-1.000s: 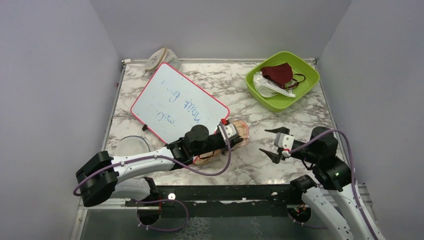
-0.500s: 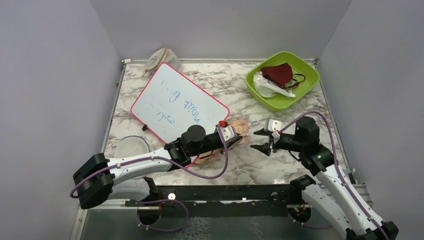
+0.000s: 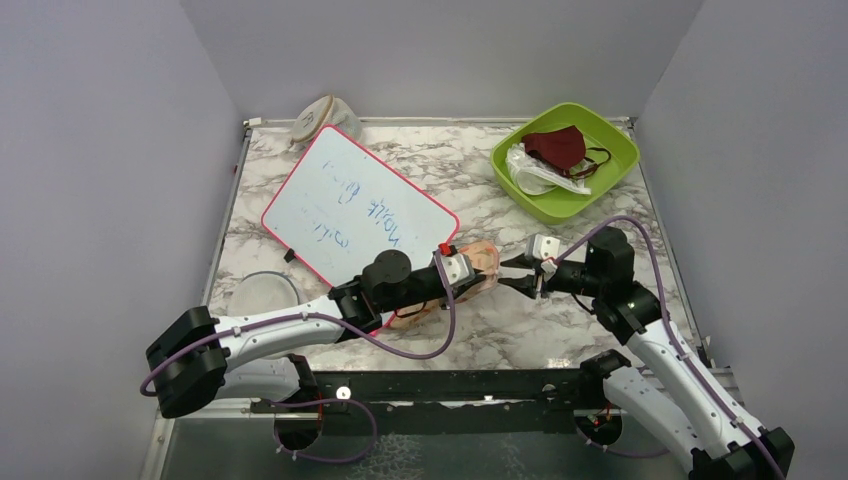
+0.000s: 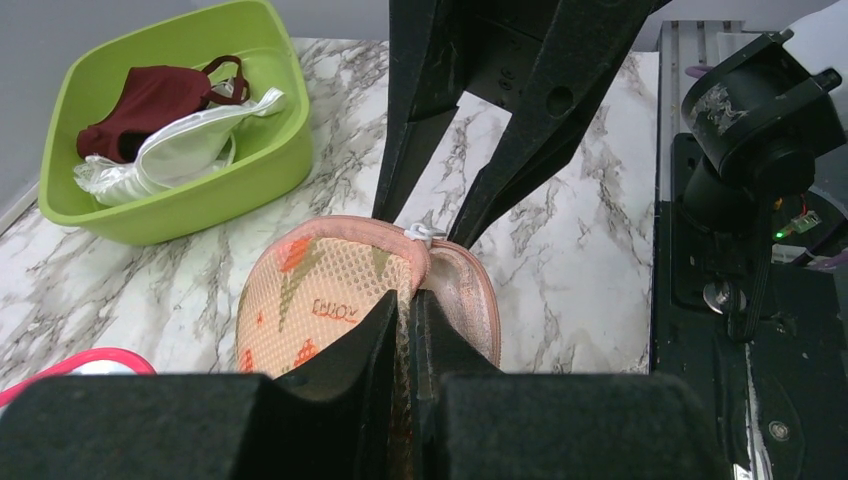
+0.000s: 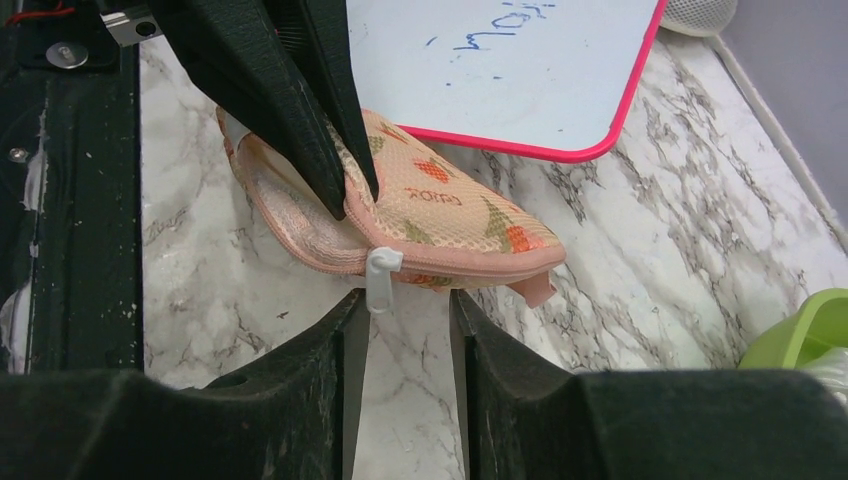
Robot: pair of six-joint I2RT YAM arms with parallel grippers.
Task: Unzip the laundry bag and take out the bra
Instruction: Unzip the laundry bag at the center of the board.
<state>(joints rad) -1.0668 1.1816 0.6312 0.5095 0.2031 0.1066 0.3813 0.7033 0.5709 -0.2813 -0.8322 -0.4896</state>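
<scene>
- Laundry bag sits above the marble table. It is near the middle of the near half, just off the lower corner of the whiteboard.
- The whiteboard, pink-edged with blue scribbles, lies slantwise across the table's left half.
- The green bin stands at the far right corner, well apart from the bag.
- A round translucent dish lies near the front left edge, beside the left arm.
- A beige rounded fabric thing leans at the far left corner, just behind the whiteboard.
- The left gripper is pinched tight on the bag's pink-edged rim. It holds the peach printed pouch on its edge.
- The right gripper points at the bag's free end. Its jaws are narrow but apart.
- A maroon mask lies in the bin, with a glossy white item touching it on the left.
- The white zip pull hangs from the bag's seam between the right fingertips. Neither finger is clamped on it. The zip looks closed along the edge that shows.
</scene>
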